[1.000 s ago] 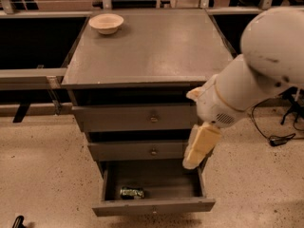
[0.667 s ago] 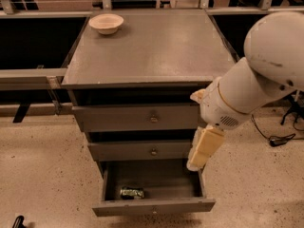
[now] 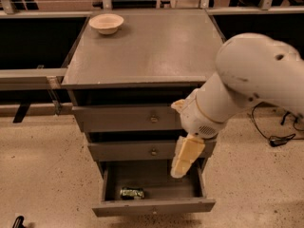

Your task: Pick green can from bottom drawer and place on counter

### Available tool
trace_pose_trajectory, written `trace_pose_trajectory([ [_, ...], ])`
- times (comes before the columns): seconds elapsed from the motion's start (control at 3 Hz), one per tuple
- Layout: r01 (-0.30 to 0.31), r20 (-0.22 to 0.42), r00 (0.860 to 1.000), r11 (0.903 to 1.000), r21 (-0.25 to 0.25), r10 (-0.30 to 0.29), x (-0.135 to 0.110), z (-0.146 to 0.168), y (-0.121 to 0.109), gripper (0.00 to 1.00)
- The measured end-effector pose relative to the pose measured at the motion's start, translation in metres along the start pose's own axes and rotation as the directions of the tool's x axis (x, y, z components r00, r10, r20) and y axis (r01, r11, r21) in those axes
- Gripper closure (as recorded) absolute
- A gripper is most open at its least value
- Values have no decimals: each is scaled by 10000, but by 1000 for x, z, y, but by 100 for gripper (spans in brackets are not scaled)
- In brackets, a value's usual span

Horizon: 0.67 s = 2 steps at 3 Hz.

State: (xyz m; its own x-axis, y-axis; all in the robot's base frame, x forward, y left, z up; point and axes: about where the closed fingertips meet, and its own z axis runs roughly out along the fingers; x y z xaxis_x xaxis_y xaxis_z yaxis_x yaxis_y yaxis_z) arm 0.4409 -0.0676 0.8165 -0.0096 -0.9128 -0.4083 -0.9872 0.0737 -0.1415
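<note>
The green can [image 3: 132,193] lies on its side on the floor of the open bottom drawer [image 3: 153,207], left of centre. My gripper [image 3: 179,170] hangs from the big white arm [image 3: 247,80], pointing down over the right part of the open drawer. It is above and to the right of the can and apart from it. The counter [image 3: 147,46] is the flat grey top of the cabinet, behind and above the gripper.
A cream bowl [image 3: 106,23] stands on the counter's far left corner. The two upper drawers [image 3: 128,118] are closed. A metal rail [image 3: 28,77] runs left of the cabinet. Black cables [image 3: 275,137] lie on the speckled floor at right.
The gripper has shifted a little to the left and down, closer over the open bottom drawer. The can and the bowl have not moved.
</note>
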Motion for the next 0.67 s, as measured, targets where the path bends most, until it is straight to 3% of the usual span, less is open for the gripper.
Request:
trace_pose_trajectory([
  [0.33, 566, 374, 9976, 9976, 405, -581, -22, 64, 10, 0],
  [0.67, 518, 487, 9973, 9956, 777, -556, -25, 58, 0, 0],
])
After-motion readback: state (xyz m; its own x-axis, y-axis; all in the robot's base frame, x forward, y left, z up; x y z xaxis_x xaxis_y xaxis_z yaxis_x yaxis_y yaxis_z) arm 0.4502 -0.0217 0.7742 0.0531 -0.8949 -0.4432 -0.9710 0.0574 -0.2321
